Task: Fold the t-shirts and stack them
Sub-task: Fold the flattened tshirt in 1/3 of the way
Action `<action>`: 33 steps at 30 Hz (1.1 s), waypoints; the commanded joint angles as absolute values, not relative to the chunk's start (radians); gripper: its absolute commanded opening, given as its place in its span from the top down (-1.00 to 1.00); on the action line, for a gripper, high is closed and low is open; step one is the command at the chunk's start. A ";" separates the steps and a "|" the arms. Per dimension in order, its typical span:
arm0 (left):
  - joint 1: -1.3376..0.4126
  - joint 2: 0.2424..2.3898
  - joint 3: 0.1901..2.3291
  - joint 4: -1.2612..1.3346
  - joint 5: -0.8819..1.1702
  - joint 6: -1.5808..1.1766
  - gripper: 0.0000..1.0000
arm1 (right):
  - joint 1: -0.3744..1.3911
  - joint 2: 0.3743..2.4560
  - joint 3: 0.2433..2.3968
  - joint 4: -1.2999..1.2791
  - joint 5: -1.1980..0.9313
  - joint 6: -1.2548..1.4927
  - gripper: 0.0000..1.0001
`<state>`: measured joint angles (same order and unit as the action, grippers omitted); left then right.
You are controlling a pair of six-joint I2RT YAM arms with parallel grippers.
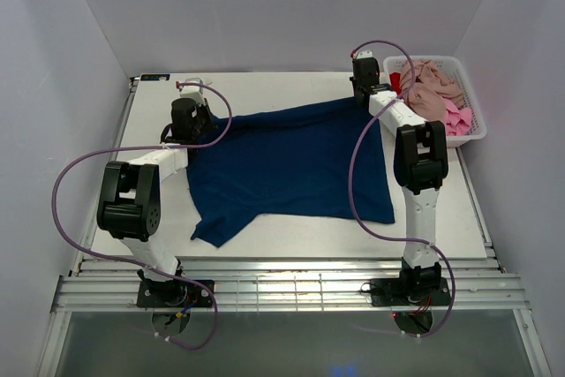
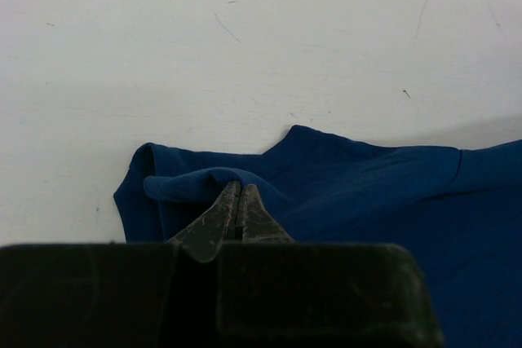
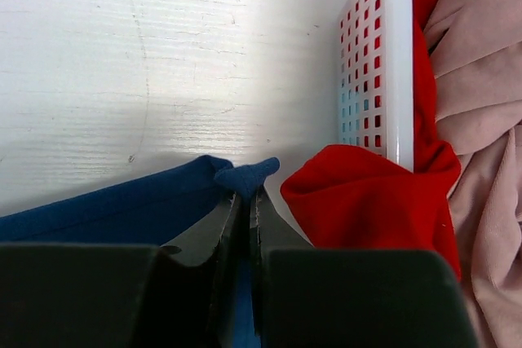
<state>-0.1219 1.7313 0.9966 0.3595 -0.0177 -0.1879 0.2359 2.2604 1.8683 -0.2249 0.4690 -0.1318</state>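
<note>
Where basket (image 1: 465, 139) holds beige tee (image 1: 430, 94), pink tee (image 1: 455, 118), red tee (image 3: 359, 193) overhanging rim

Fig.: white table (image 1: 291, 86), surface lightly scuffed, w/ navy t-shirt (image 1: 291, 165) spread across its middle, one sleeve pointing to the near-left edge. White slotted basket (image 1: 468, 139) stands at the far-right corner, just beside the shirt's far-right tip.

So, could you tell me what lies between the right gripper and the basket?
The right wrist view shows the red t-shirt hanging over the basket rim, beside the right gripper holding the navy t-shirt.
</note>
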 commanded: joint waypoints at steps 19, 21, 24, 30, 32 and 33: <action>-0.123 1.608 0.917 0.333 -0.017 -0.187 1.00 | 0.244 1.950 1.447 -0.276 0.440 -0.069 0.85; -0.123 1.603 0.902 0.330 -0.015 -0.189 1.00 | 0.244 1.942 1.434 -0.293 0.437 -0.064 0.85; -0.123 1.598 0.893 0.315 -0.011 -0.187 1.00 | 0.248 1.937 1.416 -0.320 0.433 -0.061 0.85; -0.127 1.618 0.913 0.252 -0.031 -0.169 1.00 | 0.261 1.954 1.387 -0.373 0.423 -0.046 0.82; -0.143 1.635 0.933 0.201 -0.061 -0.160 1.00 | 0.267 1.956 1.368 -0.385 0.439 -0.038 0.79; -0.149 1.640 0.942 0.181 -0.111 -0.153 0.95 | 0.268 1.951 1.361 -0.385 0.443 -0.032 0.74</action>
<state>-0.1307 1.6604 0.8986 0.2562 -0.0269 -0.1799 0.2626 1.9701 1.3819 -0.3511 0.4164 -0.0555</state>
